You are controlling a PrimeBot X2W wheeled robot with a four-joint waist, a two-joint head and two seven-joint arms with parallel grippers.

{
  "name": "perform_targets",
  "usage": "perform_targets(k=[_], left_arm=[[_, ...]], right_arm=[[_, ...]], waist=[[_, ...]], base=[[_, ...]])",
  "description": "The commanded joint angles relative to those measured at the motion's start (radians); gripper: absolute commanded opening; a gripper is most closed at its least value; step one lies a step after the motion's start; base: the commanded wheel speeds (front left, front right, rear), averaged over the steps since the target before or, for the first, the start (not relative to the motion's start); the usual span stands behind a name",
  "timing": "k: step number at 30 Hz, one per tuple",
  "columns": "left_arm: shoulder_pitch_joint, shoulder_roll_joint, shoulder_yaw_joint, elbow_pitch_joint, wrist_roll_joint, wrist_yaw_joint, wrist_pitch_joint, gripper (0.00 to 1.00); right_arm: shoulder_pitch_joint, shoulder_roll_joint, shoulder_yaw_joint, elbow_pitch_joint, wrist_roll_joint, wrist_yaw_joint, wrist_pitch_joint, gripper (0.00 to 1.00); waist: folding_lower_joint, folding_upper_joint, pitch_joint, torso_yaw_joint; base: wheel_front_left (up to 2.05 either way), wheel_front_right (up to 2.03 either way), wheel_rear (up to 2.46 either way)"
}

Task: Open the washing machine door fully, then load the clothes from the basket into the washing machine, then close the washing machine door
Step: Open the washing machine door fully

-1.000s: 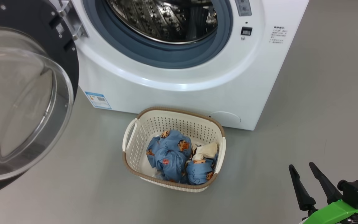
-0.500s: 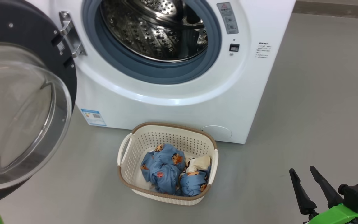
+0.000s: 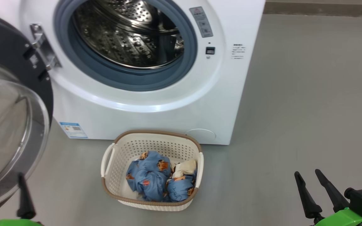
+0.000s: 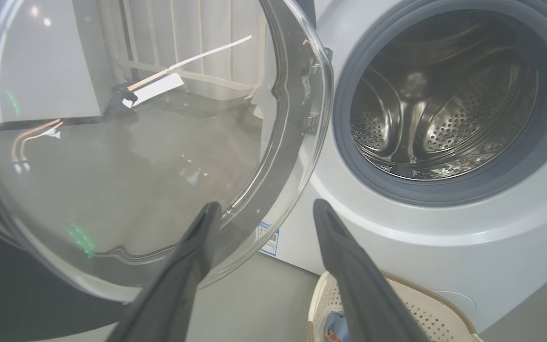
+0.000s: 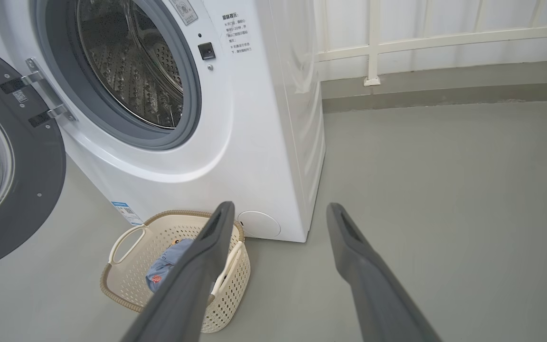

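Observation:
The white washing machine [image 3: 156,116] stands ahead with its steel drum [image 3: 127,34] exposed. The washing machine door [image 3: 8,125] hangs swung out to the left, glass bowl bulging towards me. On the floor before the machine sits the cream basket [image 3: 110,163] holding the light blue clothes [image 3: 151,180]. My left gripper [image 3: 7,188] is open at the lower left, just in front of the door's lower rim; in the left wrist view it [image 4: 266,206] points past the door glass [image 4: 126,142]. Empty and open, my right gripper [image 3: 307,173] is at the lower right, well right of the basket [image 5: 159,216].
Grey floor [image 3: 309,94] spreads wide to the right of the machine. A white railing [image 5: 373,47] and a low kerb run behind it. The open door takes up the space left of the basket.
The whole head picture has shifted left and down, so the camera moved. My left gripper's fingers have come into view at the lower left, spread open. The right gripper has moved a little.

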Motion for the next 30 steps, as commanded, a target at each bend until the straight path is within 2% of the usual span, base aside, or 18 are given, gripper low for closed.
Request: perform_targets(k=[1, 13, 30], left_arm=[[-0.01, 0.033, 0.009, -0.031, -0.015, -0.001, -0.004, 1.0], [-0.011, 0.041, -0.16, -0.03, -0.05, -0.001, -0.004, 1.0], [-0.012, 0.045, -0.246, -0.031, -0.086, -0.001, -0.004, 1.0]], right_arm=[[-0.009, -0.017, 0.013, -0.029, 0.0, 0.003, -0.012, 1.0], [-0.028, -0.007, 0.005, -0.037, -0.007, 0.003, -0.012, 1.0], [-0.036, 0.004, -0.009, -0.041, -0.01, 0.003, -0.012, 1.0]], waist=[[0.0, 0.0, 0.006, -0.024], [0.0, 0.0, 0.021, -0.124], [0.0, 0.0, 0.03, -0.191]], base=[[0.0, 0.0, 0.0], [0.0, 0.0, 0.0], [0.0, 0.0, 0.0]])
